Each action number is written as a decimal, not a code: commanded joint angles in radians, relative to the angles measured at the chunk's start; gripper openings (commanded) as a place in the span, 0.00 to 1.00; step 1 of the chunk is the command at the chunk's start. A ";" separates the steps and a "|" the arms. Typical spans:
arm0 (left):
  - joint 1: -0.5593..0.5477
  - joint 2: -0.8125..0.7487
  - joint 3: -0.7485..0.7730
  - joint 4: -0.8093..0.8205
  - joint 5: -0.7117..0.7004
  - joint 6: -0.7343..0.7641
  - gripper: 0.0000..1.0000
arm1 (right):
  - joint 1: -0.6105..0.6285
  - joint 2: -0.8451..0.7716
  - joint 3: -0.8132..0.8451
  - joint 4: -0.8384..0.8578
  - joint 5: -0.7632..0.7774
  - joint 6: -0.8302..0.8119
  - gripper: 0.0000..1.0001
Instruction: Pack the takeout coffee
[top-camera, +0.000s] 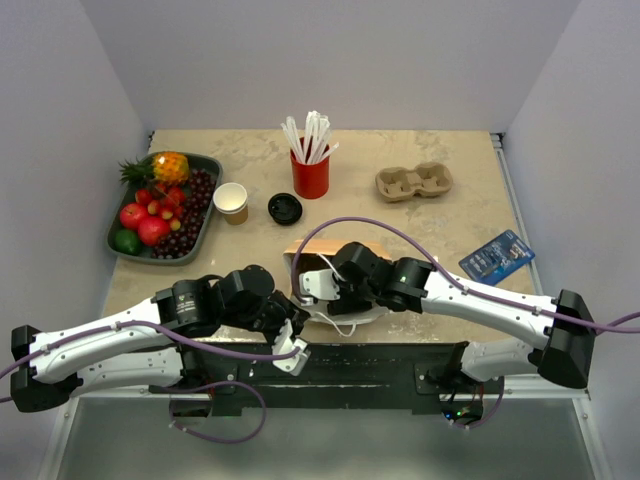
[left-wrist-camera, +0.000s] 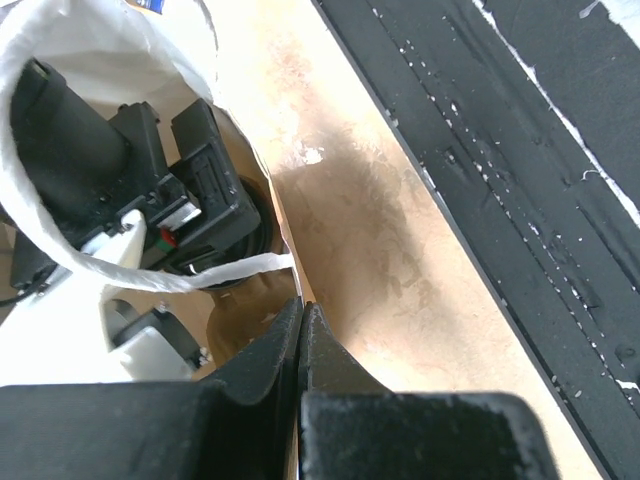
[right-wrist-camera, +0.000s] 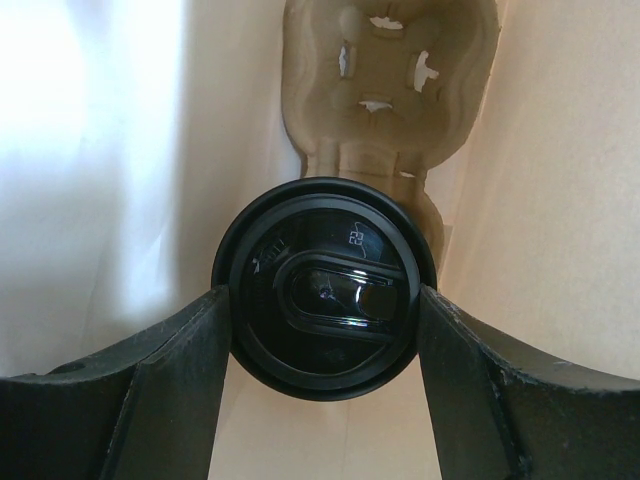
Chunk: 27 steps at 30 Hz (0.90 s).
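- At the nine-to-eleven o'clock side of the table (top-camera: 455, 225), a fruit tray (top-camera: 214, 161), a lidless cup (top-camera: 231, 203) and a loose black lid (top-camera: 285, 208) sat well apart from the work.
- Near six o'clock, the left claw (left-wrist-camera: 302, 325) was shut tight. It seemed to pinch the rim of the paper bag (top-camera: 310, 254) and hold its mouth open, though the pinch itself was hard to confirm.
- Just right of it, the right claw (right-wrist-camera: 325, 300) was inside the bag. Its fingers (right-wrist-camera: 190, 360) pressed both sides of the black lid of the takeout coffee (right-wrist-camera: 320, 250), so the cup was gripped by its lid.
- At twelve o'clock from the cup in the right wrist view, a cardboard carrier (right-wrist-camera: 390, 90) lay deeper in the bag.
- Packing looked well along, with the coffee already inside. What seemed left was seating it, perhaps in that carrier, then releasing it and drawing the arm out.
- At twelve o'clock on the table stood a red straw cup (top-camera: 311, 178), with a second carrier (top-camera: 414, 181) further right.
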 joint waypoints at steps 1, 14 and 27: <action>-0.004 -0.013 0.008 0.024 0.009 -0.003 0.00 | -0.007 0.042 -0.014 -0.040 0.080 0.008 0.58; -0.002 -0.020 0.006 0.022 -0.011 -0.018 0.00 | -0.015 0.047 0.014 -0.057 0.139 0.005 0.53; -0.001 -0.030 0.006 0.024 -0.006 -0.040 0.00 | -0.020 -0.110 -0.043 0.134 0.088 -0.106 0.50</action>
